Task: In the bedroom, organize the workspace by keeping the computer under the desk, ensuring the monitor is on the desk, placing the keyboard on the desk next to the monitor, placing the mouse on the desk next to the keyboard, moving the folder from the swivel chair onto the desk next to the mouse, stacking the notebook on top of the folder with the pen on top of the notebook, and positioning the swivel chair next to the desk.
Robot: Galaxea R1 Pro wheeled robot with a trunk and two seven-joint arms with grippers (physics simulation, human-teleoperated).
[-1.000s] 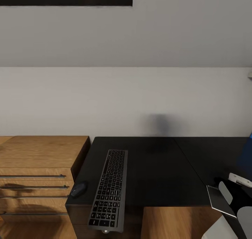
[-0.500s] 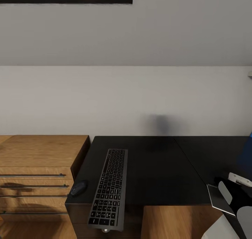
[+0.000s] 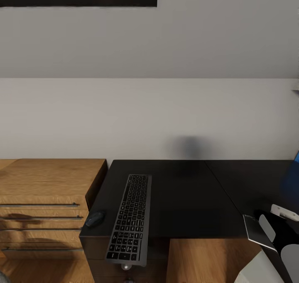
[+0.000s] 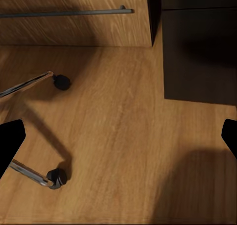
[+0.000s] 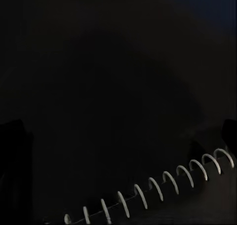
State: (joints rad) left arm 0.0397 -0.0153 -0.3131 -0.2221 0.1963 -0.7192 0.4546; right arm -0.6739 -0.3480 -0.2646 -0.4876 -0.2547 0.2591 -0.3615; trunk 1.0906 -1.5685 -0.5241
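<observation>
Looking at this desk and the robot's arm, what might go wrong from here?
The slim dark keyboard with the grey rim juts past the front edge of the glossy black desk, so a nudge could tip it to the floor. The small dark mouse lies near the desk's left edge and could be knocked off. At the head view's right, the small grey spiral-bound notebook overhangs the desk edge by the right arm and might slip.

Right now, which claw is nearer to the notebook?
Right. The right claw hangs just over the notebook at the desk's right end, its spiral binding close below. The left claw is low over the wooden floor by the swivel chair's casters.
</observation>
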